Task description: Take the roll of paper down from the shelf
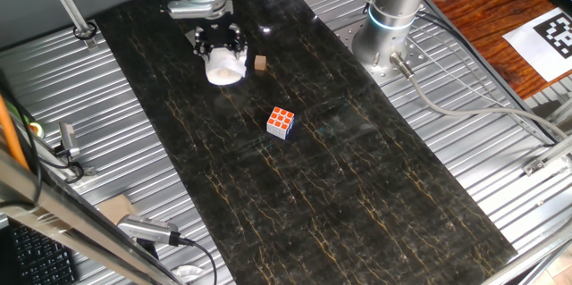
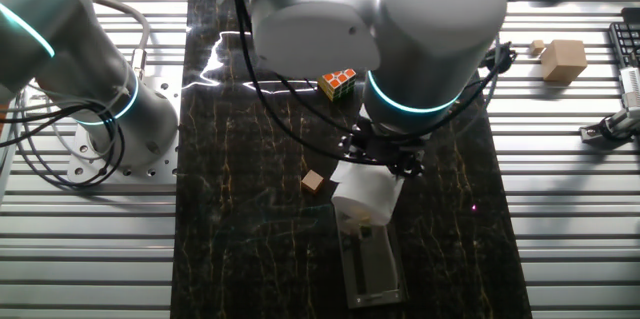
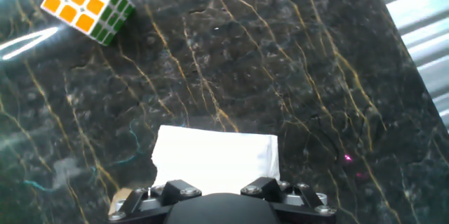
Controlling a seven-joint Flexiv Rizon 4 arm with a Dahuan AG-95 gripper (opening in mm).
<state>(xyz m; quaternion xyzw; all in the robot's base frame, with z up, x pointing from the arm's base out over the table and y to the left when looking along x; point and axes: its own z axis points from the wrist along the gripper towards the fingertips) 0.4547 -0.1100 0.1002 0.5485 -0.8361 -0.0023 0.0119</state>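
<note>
The roll of paper [image 1: 225, 70] is a fat white cylinder right under my gripper [image 1: 221, 51] at the far end of the dark mat. In the other fixed view the roll [image 2: 365, 192] sits at the far end of a clear plastic shelf [image 2: 372, 264], with my gripper [image 2: 378, 169] over it. In the hand view the roll [image 3: 214, 155] fills the space just ahead of my gripper [image 3: 219, 182]. The jaws stand on either side of the roll and appear shut on it. The fingertips are hidden by the roll.
An orange-and-white puzzle cube [image 1: 281, 122] [image 2: 338, 82] [image 3: 88, 5] lies on the mat. A small tan wooden block [image 1: 260, 63] [image 2: 314, 181] sits beside the roll. A second arm's base [image 1: 389, 26] stands at the mat's edge. Wooden blocks [image 2: 564, 59] lie on the ribbed metal.
</note>
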